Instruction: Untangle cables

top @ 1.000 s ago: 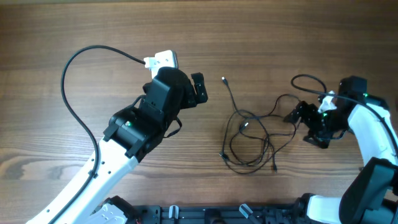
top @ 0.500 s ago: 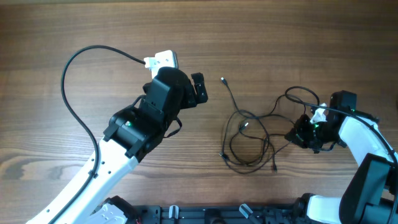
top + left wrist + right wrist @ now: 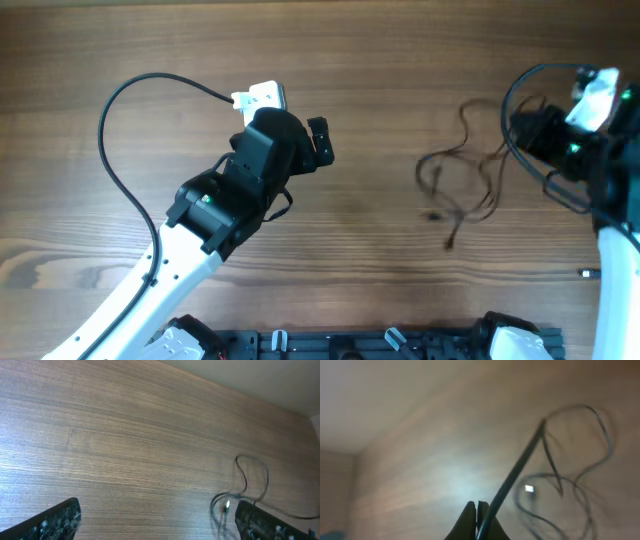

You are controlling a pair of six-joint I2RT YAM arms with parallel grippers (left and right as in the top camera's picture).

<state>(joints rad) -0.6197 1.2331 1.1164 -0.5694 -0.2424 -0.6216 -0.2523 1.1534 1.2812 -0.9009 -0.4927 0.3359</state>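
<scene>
My right jaws are pressed together on 1 thin black strand of the cables (image 3: 517, 467), pinched right at the tips. From the tips that strand runs up and away to the right. Beyond it the rest of the tangle spreads in blurred loops, with 1 small bright plug end (image 3: 529, 488) among them. From overhead, the bunch trails out ahead of my right jaws toward the middle of the table (image 3: 380, 60), loose and smeared. I cannot tell whether it touches the wood.

My left jaws stand wide apart, with only bare table between them. Their 2 fingers (image 3: 52, 520) show at the bottom corners of the left wrist view. The cables lie ahead of those jaws, on the side of the right-hand finger. My 2 sets of jaws are well apart.
</scene>
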